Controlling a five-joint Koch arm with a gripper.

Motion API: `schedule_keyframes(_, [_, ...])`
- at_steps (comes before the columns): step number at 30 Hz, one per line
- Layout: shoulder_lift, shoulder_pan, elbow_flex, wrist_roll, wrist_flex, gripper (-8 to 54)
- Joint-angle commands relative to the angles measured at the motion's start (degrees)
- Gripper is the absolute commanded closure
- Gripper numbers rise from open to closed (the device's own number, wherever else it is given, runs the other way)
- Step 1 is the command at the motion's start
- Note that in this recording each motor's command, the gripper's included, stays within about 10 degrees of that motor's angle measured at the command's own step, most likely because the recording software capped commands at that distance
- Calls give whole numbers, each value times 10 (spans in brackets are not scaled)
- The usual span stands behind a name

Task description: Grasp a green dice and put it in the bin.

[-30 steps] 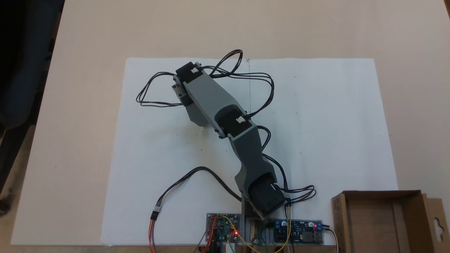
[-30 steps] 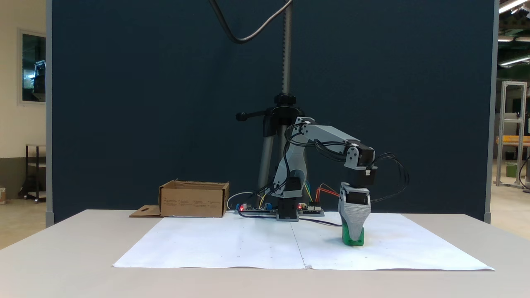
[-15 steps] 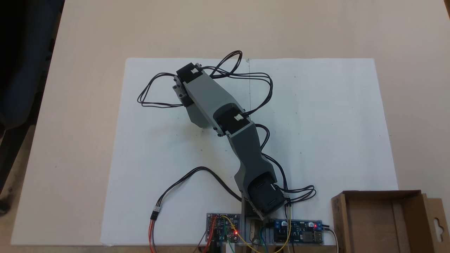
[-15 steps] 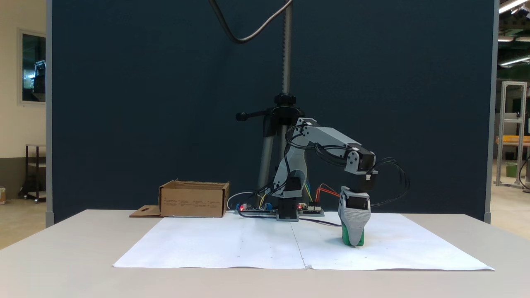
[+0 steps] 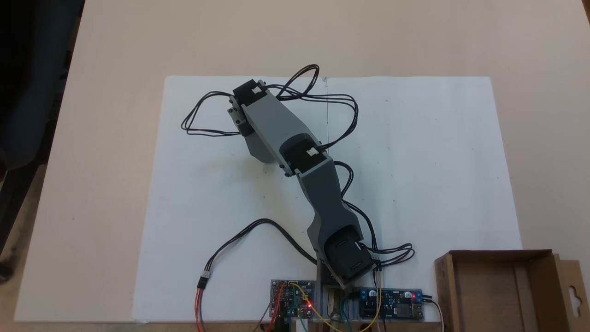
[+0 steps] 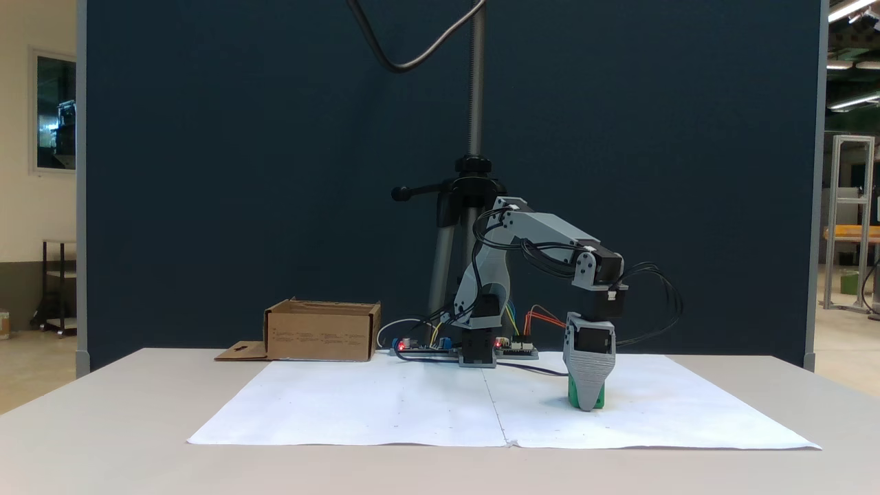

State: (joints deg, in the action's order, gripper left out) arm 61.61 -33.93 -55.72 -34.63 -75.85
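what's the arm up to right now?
The grey arm is reaching down over the white paper sheet, with its gripper lowered around the green dice, which sits on the paper. Only one jaw faces the side camera, so whether it has closed on the dice cannot be told. The cardboard bin stands on the corner of the sheet beside the arm's base, with nothing visible inside in the top-down view.

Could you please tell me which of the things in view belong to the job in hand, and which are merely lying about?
Belonging to the job:
- small bright green dice, on the paper behind the grey claw
- shallow brown cardboard bin

Lying about:
- white paper sheet
- circuit boards
- black tripod
- loose black cable
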Motion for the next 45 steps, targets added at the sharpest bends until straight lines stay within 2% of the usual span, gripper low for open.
schedule_keyframes(1, [8,-9,20,-37,-2,278])
schedule_keyframes(3, [8,-8,20,-38,-2,338])
schedule_keyframes(4, [8,-8,20,-38,-2,340])
schedule_keyframes(13, [15,-8,20,-34,-2,340])
schedule_keyframes(25, [222,4,21,-25,-18,340])
schedule_keyframes(29, [265,1,21,-25,-32,340])
schedule_keyframes(38, [276,12,22,-15,-42,340])
schedule_keyframes(45, [287,124,22,60,-48,340])
